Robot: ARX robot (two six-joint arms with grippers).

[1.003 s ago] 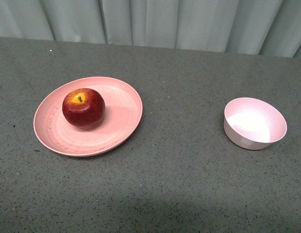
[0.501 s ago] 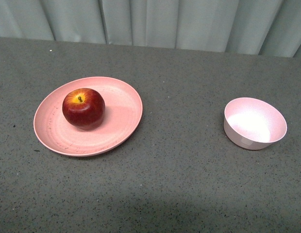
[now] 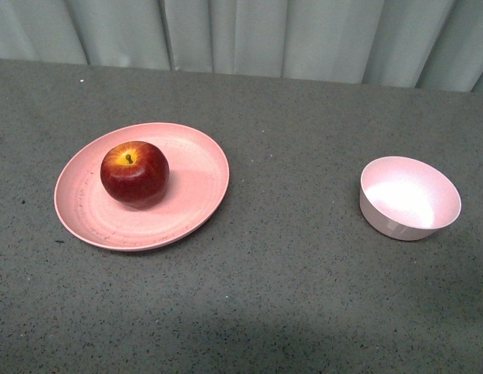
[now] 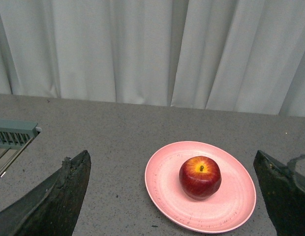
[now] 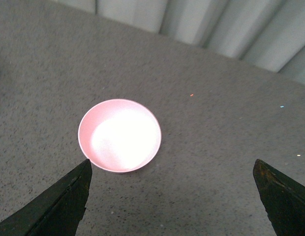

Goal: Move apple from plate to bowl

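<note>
The apple (image 3: 134,173) sits unmoved on the plate (image 3: 196,167), left fingers (image 4: 56,199) and right fingers (image 5: 61,201) both spread apart.

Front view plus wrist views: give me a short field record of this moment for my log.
plate: wide salmon-pink round plate on the grey speckled table
apple: glossy dark red apple, stem up, on the plate
bowl: small deep pale pink bowl, empty, right of the plate, apart
left gripper: open, empty, facing the apple
right gripper: open, empty, facing the bowl
progress: not started

Soft even light; glare whitens the bowl (image 5: 119,135), perhaps overexposed.
</note>
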